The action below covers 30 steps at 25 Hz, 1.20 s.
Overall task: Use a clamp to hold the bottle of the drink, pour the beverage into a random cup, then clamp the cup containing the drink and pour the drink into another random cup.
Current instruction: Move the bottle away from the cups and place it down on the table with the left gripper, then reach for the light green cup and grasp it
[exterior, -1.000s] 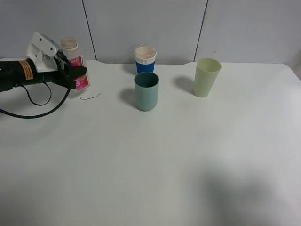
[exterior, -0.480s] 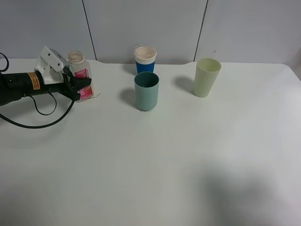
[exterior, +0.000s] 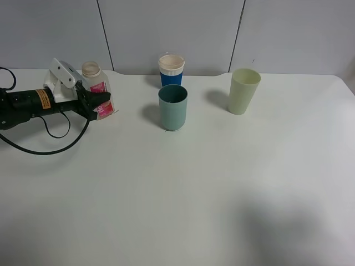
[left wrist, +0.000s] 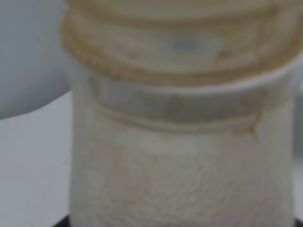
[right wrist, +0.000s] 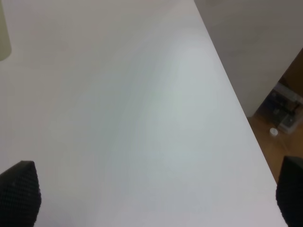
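The left fingers (exterior: 87, 101) are clenched around the upright bottle (exterior: 97, 86) at the desk's (exterior: 166, 194) far-left side, and the teal cup (exterior: 173, 108) is seen well to its right

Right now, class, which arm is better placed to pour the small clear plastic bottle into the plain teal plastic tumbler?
Left. The left gripper is shut on the clear plastic bottle; the right gripper is open, empty, near the white table's edge.
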Available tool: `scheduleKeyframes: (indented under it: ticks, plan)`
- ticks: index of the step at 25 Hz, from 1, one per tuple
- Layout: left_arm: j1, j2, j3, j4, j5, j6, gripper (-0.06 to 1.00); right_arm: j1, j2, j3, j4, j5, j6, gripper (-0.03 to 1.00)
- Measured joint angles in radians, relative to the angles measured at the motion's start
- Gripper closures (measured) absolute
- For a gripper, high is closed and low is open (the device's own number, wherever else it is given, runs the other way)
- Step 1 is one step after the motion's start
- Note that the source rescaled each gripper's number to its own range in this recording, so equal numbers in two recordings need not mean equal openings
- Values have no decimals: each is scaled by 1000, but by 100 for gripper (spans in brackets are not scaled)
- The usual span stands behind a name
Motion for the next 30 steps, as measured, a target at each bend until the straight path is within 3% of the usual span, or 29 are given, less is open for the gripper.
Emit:
scheduleKeyframes:
  ticks: [15, 18, 24, 26, 30]
  plan:
    - [0, -4, 0, -12, 19, -78, 90, 0, 0, 0, 0, 0, 0, -3]
    - [0, -4, 0, -10, 25, -78, 73, 0, 0, 0, 0, 0, 0, -3]
    - [0, -4, 0, -2, 44, -79, 12, 0, 0, 0, 0, 0, 0, -3]
    - [0, -4, 0, -1, 44, -79, 2, 0, 0, 0, 0, 0, 0, -3]
    - [0, -12, 0, 1, 44, -79, -3, 0, 0, 0, 0, 0, 0, -3]
